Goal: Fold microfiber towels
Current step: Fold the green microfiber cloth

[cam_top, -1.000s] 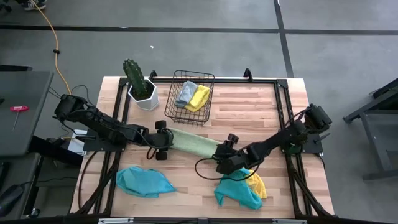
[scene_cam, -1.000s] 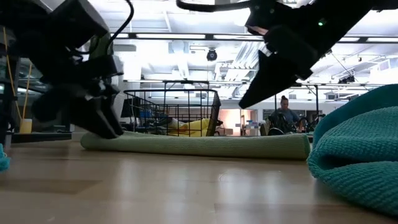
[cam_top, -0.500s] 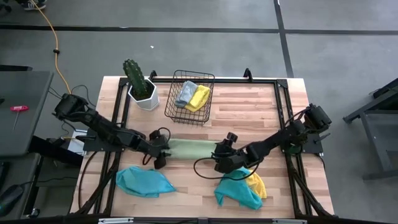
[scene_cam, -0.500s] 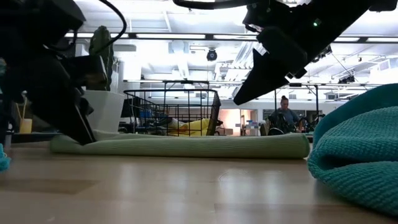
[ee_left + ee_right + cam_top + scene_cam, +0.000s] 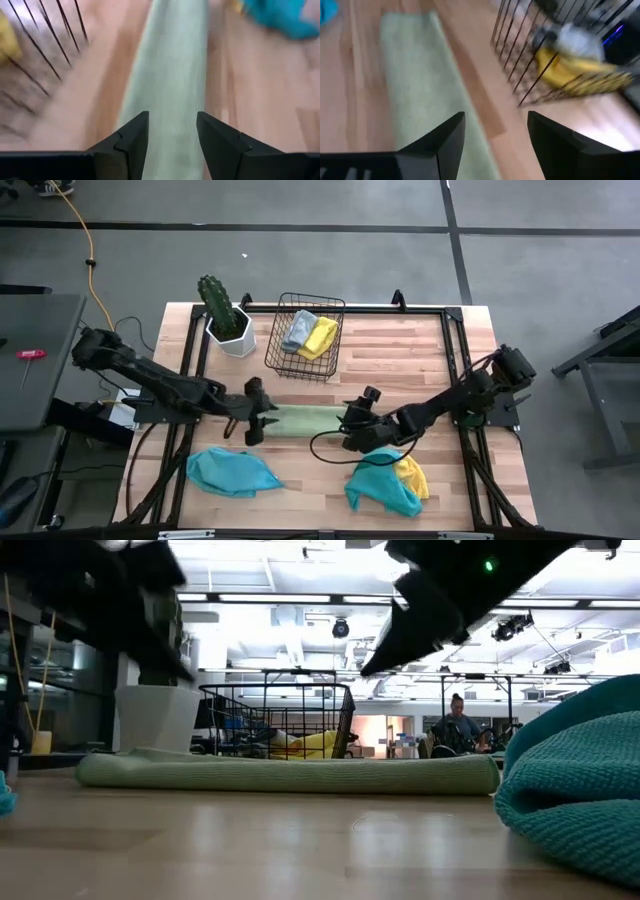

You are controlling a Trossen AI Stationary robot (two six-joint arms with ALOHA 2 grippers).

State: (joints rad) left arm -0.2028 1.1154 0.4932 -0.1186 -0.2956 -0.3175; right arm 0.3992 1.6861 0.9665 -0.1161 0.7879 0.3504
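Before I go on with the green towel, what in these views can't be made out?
- Green towel: its ends lie under the left hand and right hand in the high view.
- Yellow towel: mostly covered by a teal towel.
- Basket contents: blurred in the right wrist view.
- Low view: both hands cut off by the top edge.

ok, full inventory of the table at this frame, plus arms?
light green towel: 1, folded into a long strip, table centre
teal towels: 2, front left and front right
yellow towel: 1, front right, beside the teal one
wire basket: 1, black, back centre; holds a grey towel and a yellow towel
cactus: 1, green, white pot, back left
left gripper: fingers open, over the strip's left end
right gripper: fingers open, over its right end
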